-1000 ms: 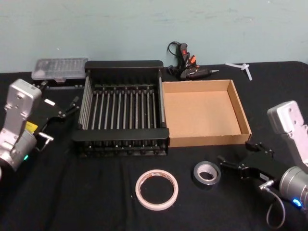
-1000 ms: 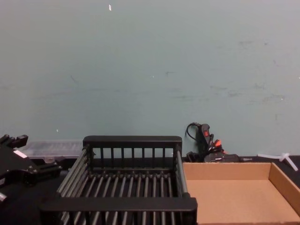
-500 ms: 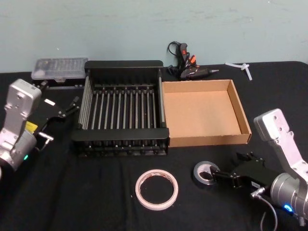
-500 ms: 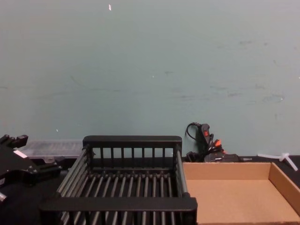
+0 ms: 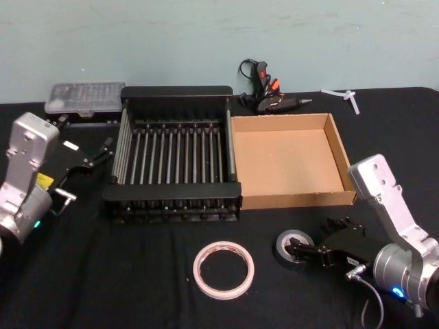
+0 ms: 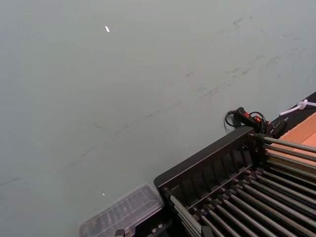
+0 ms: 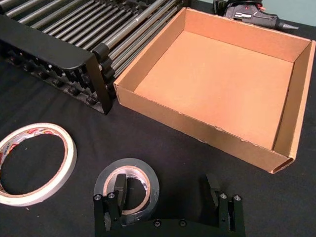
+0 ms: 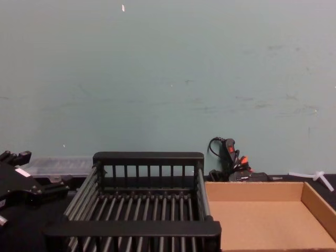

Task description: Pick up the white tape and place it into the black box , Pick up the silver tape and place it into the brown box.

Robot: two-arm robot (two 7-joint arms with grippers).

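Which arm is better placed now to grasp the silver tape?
The right. Its tool is open with one finger inside the silver tape. The left tool sits far off, beside the black box.

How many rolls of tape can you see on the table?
2. The white tape lies flat on the black cloth in front of the black box. The silver tape lies to its right, in front of the brown box, with the right gripper at it.
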